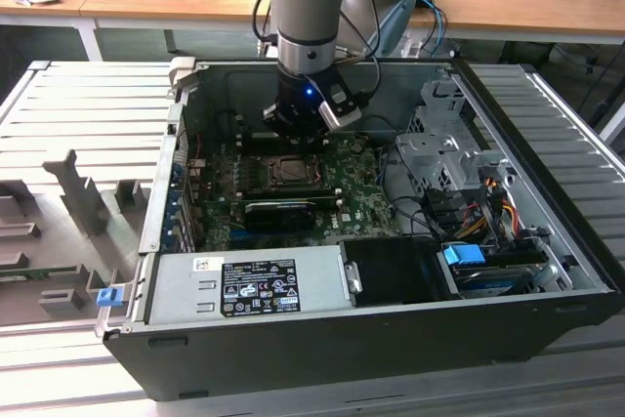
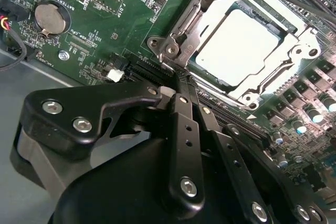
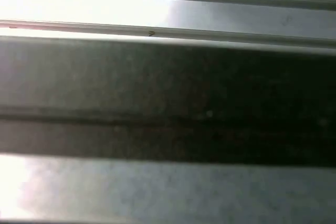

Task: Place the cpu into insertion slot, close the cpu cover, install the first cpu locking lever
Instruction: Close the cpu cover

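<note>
With the cpu [image 2: 242,50] already lying in the slot [image 2: 273,22] under the lowered cover [image 2: 294,53], the gripper [image 2: 178,80], fingers pressed together and empty, is hovering at the socket's corner, apparently working the lever.

You've got open room straight above the cpu cover [image 2: 247,51]; only the gripper hovers at its corner. In the exterior view, the graphics card [image 1: 280,212] crowds the socket at 6 o'clock, the drive cage [image 1: 444,144] and loose cables [image 1: 469,212] block 3 o'clock, and the case wall [image 1: 161,192] closes off 9.
</note>
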Robot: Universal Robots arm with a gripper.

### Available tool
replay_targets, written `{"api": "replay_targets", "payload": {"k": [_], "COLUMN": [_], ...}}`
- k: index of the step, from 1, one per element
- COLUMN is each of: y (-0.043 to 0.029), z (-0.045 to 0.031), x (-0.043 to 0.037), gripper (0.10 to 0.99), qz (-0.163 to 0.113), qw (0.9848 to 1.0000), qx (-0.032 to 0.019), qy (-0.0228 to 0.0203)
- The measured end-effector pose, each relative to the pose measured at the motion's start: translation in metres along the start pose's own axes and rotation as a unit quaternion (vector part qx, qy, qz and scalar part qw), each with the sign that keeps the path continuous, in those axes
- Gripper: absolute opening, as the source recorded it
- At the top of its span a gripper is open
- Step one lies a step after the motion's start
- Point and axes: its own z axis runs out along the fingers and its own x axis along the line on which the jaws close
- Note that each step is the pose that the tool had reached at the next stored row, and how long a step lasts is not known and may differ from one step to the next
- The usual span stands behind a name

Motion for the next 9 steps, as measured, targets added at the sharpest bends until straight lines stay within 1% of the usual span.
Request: {"api": "replay_targets", "payload": {"k": [3, 4, 6, 9], "y": [-0.0004, -0.0005, -0.0004, -0.0001], "z": [0.0015, 0.0015, 0.0016, 0.0007], "x": [-0.0001, -0.0001, -0.0002, -0.0002], "gripper": [0.106, 0.106, 0.106, 0.106], "qz": [0.000, 0.000, 0.000, 0.000], "qw": [1.0000, 1.0000, 1.0000, 1.0000], "qx": [0.0007, -0.0001, -0.0043, -0.0060], "qy": [0.0004, 0.0004, 0.0001, -0.0002]}}
